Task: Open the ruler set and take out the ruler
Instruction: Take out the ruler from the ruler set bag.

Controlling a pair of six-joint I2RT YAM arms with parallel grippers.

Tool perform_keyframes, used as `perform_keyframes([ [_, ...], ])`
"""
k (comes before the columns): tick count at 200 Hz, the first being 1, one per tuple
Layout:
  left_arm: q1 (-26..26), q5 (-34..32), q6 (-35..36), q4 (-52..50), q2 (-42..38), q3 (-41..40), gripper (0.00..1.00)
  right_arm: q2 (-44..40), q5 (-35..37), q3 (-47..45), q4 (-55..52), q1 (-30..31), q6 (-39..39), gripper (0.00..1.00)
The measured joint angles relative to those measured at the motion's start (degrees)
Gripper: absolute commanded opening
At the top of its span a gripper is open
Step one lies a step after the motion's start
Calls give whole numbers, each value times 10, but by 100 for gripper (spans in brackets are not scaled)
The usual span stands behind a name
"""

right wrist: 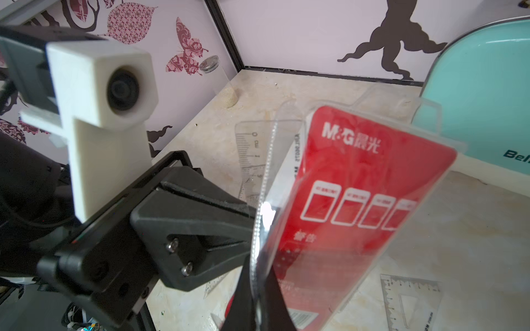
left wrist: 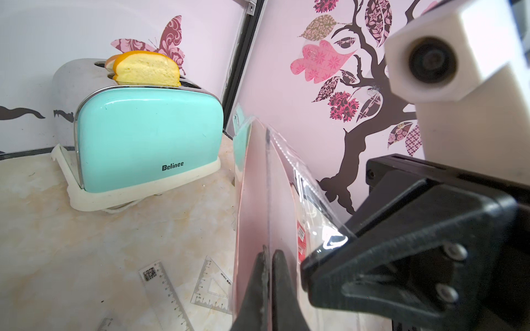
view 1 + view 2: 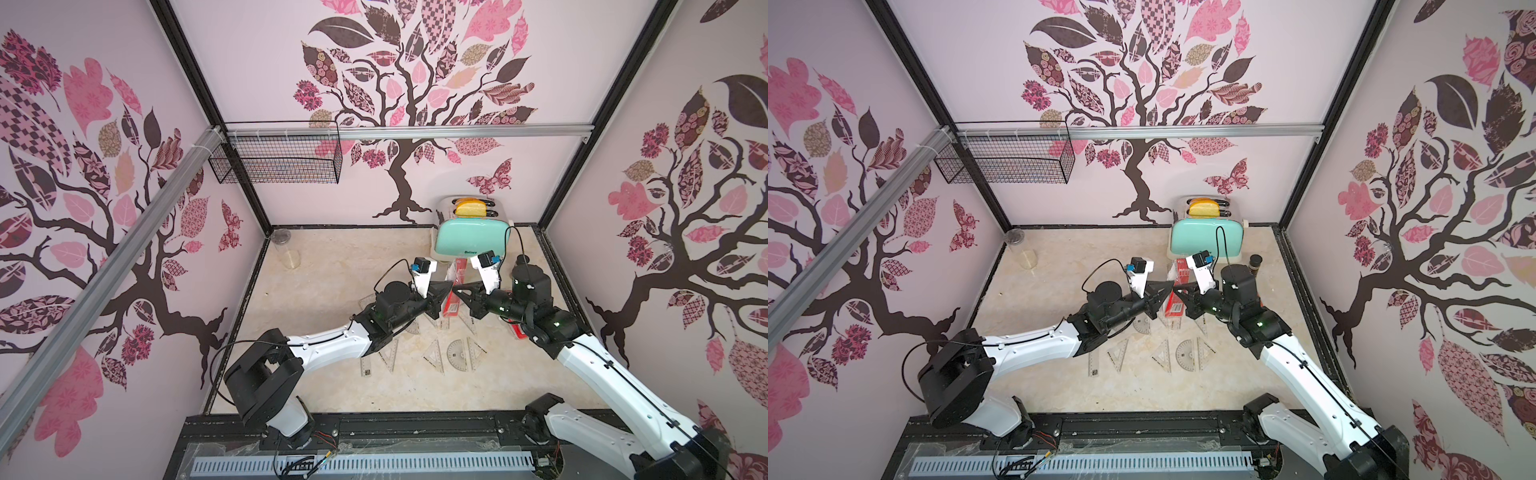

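Observation:
The ruler set (image 3: 459, 268), a red card in a clear plastic sleeve, hangs above the table in front of the toaster. It also shows in another top view (image 3: 1181, 268). My left gripper (image 3: 450, 286) and right gripper (image 3: 456, 290) meet tip to tip at it, each shut on a sleeve edge. The left wrist view shows the left gripper (image 2: 269, 255) pinching a sleeve edge (image 2: 258, 186). The right gripper (image 1: 259, 276) pinches the ruler set (image 1: 358, 186) at its dotted edge. A clear ruler (image 1: 249, 154) shows past that edge; I cannot tell whether it is in the sleeve.
Clear rulers, set squares (image 3: 434, 355) and protractors (image 3: 457, 355) lie loose on the table under and in front of the arms. A mint toaster (image 3: 471, 243) with bread stands just behind the set. A clear jar (image 3: 286, 249) stands back left, a wire basket (image 3: 278, 158) hangs on the wall.

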Motion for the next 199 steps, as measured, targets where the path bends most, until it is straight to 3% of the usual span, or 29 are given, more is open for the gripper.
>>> perform_keyframes([
  [71, -4, -28, 12, -29, -12, 1, 0, 23, -9, 6, 0, 0, -7, 0],
  [155, -5, -88, 57, -107, -65, 72, 0, 37, -17, 8, -28, -2, -29, 0],
  [199, 5, -100, 47, -159, -91, 74, 0, 37, 27, 28, -103, -2, -56, 0],
])
